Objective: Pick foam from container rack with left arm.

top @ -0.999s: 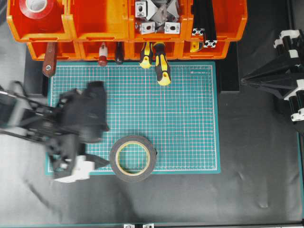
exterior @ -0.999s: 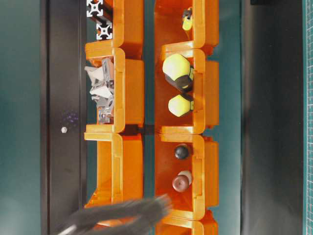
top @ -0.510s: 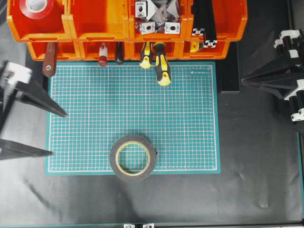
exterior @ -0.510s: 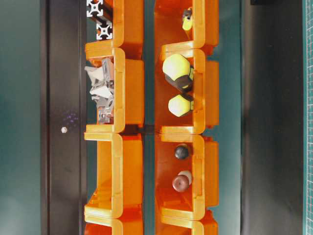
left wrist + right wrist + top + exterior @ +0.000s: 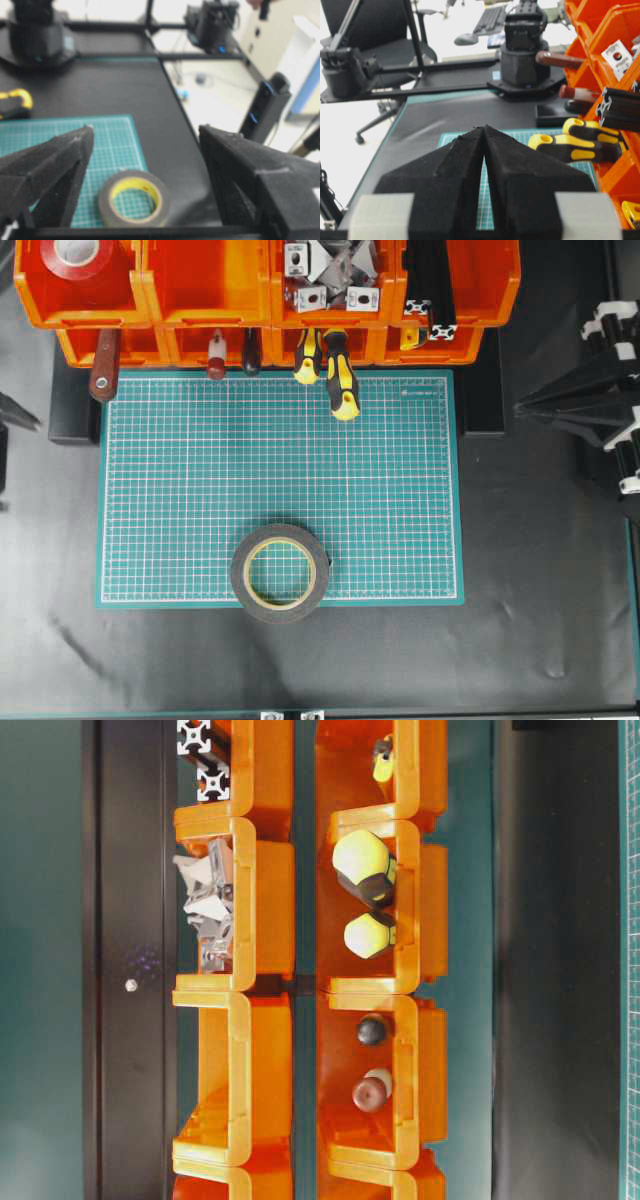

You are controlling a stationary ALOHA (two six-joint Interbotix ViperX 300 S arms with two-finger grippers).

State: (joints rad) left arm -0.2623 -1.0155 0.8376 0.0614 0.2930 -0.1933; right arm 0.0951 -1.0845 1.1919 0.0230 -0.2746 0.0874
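The ring-shaped roll of black foam tape with a cream-yellow inner band (image 5: 280,573) lies flat on the green gridded cutting mat (image 5: 200,490), at the mat's six o'clock edge, with its rim slightly overhanging onto the black table (image 5: 520,620). It is well apart from the bright orange plastic container rack (image 5: 210,290), which runs across the twelve o'clock side of the overhead view.

In the rack's bins sit a red tape roll with a white core (image 5: 78,254) at eleven o'clock, grey metal brackets (image 5: 330,275), black aluminium profiles (image 5: 432,285), and yellow-and-black tool handles (image 5: 338,375) that stick out over the mat.

The left hand (image 5: 145,165) is barely seen at nine o'clock in the overhead view; its own camera shows the black foam-faced fingers (image 5: 50,165) spread wide with nothing between them, the foam tape roll lying on the mat below and beyond.

The right hand (image 5: 484,150) waits at three o'clock, its fingers pressed together and holding nothing.
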